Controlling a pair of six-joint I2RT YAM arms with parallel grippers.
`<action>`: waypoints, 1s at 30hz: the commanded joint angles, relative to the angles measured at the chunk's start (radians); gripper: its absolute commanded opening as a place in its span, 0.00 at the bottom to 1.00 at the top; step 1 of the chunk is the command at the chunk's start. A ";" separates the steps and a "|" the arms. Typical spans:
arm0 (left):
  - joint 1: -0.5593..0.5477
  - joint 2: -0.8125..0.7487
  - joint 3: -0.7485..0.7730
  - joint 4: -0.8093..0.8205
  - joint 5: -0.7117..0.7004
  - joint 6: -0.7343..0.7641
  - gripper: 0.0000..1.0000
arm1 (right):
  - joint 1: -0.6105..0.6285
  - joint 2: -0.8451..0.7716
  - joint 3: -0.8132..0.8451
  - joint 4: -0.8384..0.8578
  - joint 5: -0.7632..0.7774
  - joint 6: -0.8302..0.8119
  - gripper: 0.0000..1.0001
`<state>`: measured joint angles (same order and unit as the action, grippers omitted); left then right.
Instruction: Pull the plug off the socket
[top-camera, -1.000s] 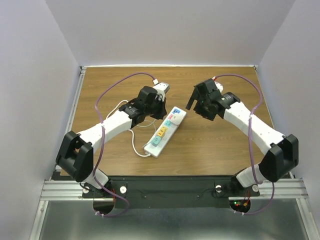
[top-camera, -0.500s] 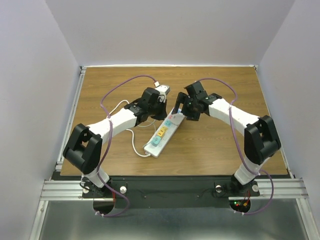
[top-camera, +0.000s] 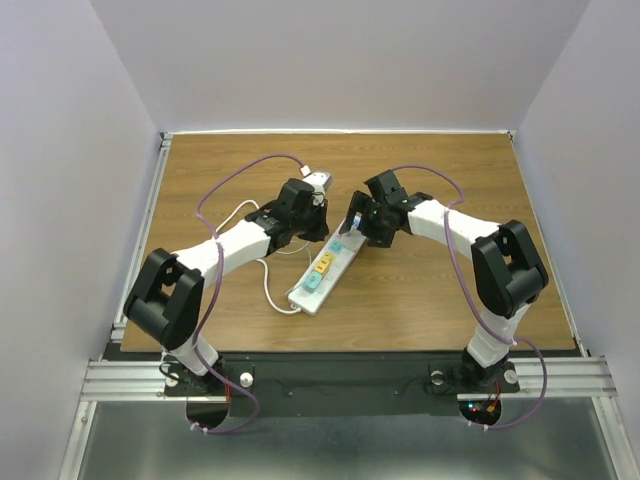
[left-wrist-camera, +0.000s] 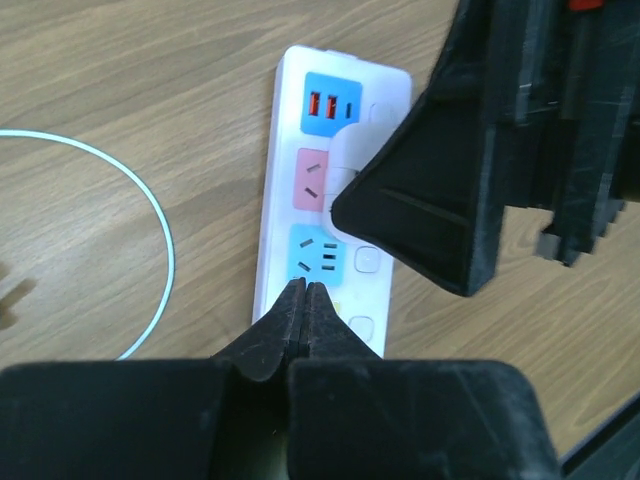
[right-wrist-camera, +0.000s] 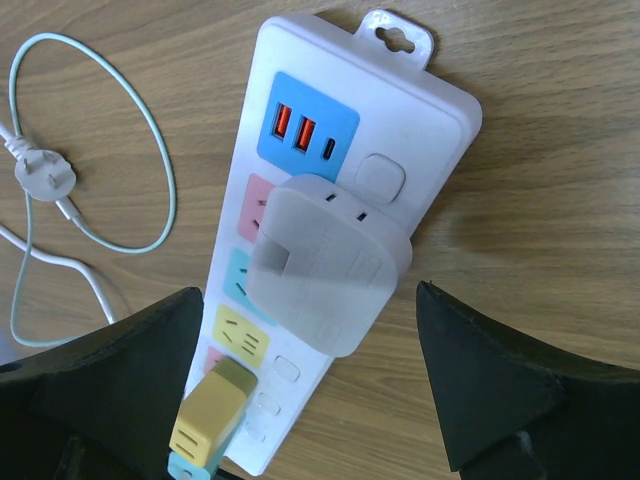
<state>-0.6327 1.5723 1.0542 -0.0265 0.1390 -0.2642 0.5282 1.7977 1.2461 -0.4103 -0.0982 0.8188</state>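
From above, you see the long white rectangular power strip (top-camera: 325, 265) lying diagonally at mid-table, its thin white cord (top-camera: 268, 285) looping off to the left, with the left gripper (top-camera: 322, 232) and right gripper (top-camera: 355, 225) meeting over its far end. Your left wrist view shows the left fingers (left-wrist-camera: 290, 320) pressed together, tips at the strip beside the cyan outlet; whether they touch it is unclear. Your right wrist view shows the fingers (right-wrist-camera: 130, 370) spread wide, flanking the smooth white rounded-square plug (right-wrist-camera: 325, 265) seated over the pink outlet without touching it. It looks light, rigid and slippery, and the strip would probably lift with it, so pin the strip, clamp the plug's flat sides and pull straight out.
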 joint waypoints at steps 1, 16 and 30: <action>0.007 0.064 0.000 0.049 -0.003 -0.017 0.00 | -0.013 0.020 -0.010 0.057 -0.020 0.037 0.91; 0.013 0.157 0.009 0.120 0.158 -0.035 0.00 | -0.020 0.020 -0.031 0.073 -0.026 0.059 0.85; 0.013 0.112 -0.126 0.102 0.198 -0.092 0.00 | -0.027 0.084 -0.002 0.093 -0.067 0.077 0.72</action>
<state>-0.6197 1.7229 0.9718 0.0956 0.3325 -0.3264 0.5091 1.8488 1.2129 -0.3538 -0.1425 0.8864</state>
